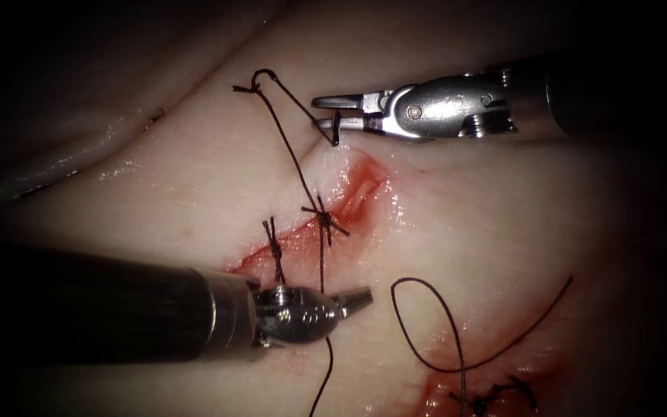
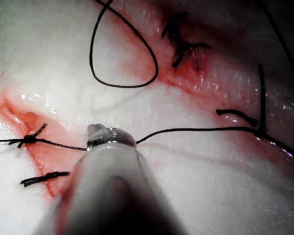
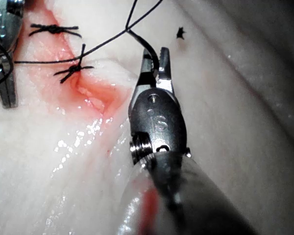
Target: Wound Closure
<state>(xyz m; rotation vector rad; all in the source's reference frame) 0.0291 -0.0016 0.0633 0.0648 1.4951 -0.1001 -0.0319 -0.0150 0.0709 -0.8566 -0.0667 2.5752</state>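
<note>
Jaws of the right tool stand apart with the needle between them, above the cut. Left tool, jaws together and empty, sits below the cut's lower edge beside two knots; bare tissue lies rightward.

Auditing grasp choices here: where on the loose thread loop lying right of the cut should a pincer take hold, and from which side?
Probably the thread loop at its arched top, from above: it lies flat on bare tissue, apart from the knots. The left pincer looks shut on nothing; the right pincer is open, with the needle between its jaws.
</note>
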